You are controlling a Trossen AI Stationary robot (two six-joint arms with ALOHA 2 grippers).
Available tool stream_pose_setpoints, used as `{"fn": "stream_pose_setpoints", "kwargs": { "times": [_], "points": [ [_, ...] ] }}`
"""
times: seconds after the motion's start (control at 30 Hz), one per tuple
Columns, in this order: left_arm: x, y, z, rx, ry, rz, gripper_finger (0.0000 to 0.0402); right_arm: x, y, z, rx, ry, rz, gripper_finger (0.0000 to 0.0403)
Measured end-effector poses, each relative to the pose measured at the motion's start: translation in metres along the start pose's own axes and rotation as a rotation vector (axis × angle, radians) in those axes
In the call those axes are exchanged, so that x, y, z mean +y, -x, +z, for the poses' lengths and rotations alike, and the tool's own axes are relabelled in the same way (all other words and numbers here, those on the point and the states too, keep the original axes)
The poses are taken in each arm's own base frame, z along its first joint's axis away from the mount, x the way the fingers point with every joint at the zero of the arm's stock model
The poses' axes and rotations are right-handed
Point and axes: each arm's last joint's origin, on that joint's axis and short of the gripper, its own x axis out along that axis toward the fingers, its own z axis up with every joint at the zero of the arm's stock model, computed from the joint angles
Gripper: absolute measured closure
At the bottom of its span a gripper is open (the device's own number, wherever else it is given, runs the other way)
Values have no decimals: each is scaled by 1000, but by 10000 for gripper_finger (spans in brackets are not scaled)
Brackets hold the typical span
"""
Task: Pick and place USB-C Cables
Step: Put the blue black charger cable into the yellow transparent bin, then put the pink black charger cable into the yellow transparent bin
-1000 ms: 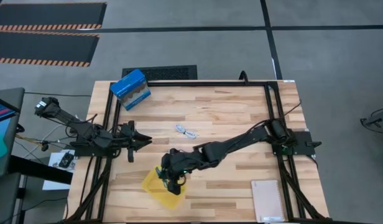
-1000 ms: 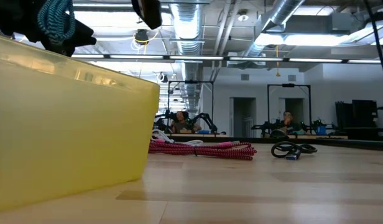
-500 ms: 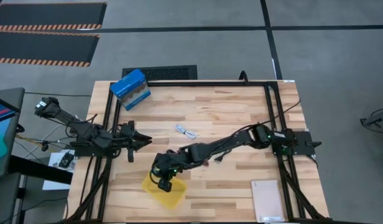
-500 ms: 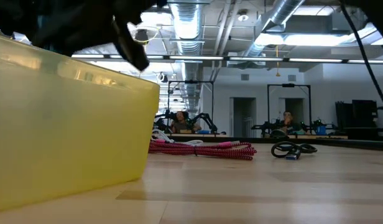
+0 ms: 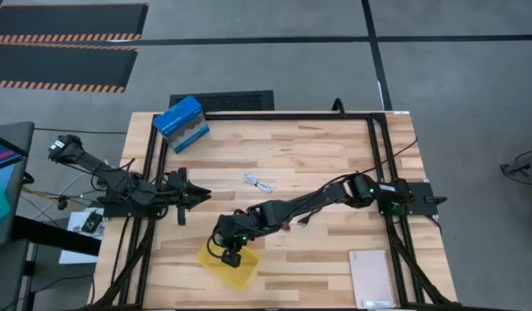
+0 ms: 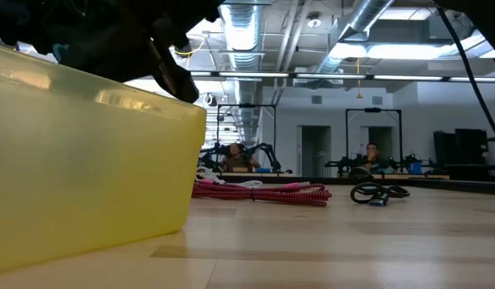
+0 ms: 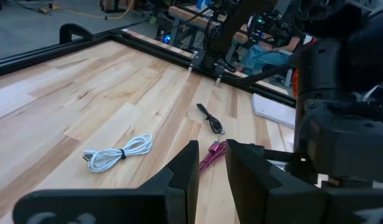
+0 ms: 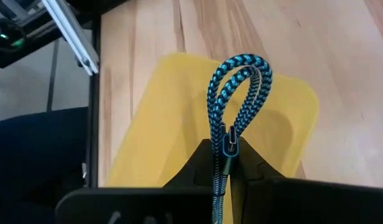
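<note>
Above the yellow tray (image 8: 179, 118), the right tool (image 8: 226, 163) clamps the teal-green cable (image 8: 236, 93); no lettering is readable.

Even, bright overhead light; ceiling fixtures (image 6: 368, 50) glare at upper right in the low view. My fingers (image 8: 204, 163) blur at lower centre, shadowing the tray (image 8: 173, 118).

Over the last 1 second the right arm's dark two-finger gripper (image 5: 229, 251), pinching the braided teal-green cable bundle (image 8: 236, 106), swung from the flat yellow plastic tray's (image 5: 243, 275) middle toward the left arm's side. It has since sunk slightly, now crossing the tray's rim in the low view.
</note>
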Motion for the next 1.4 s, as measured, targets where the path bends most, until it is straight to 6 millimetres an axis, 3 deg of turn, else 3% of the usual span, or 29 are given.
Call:
{"fn": "stream_pose_setpoints", "kwargs": {
  "times": [0.37,0.57,0.87,1.23,1.4],
  "points": [
    [1,0,-1,12,-6,6,336,-8,-35,-18,28,-22,15,378],
    [1,0,-1,13,-6,7,336,-9,-33,-18,38,-24,2,348],
    [1,0,-1,12,-4,7,336,-9,-33,-17,34,1,7,334],
    [1,0,-1,12,3,6,336,-9,-33,-17,31,13,11,216],
    [1,0,-1,12,6,6,336,-10,-23,-9,23,9,10,192]
  ]
}}
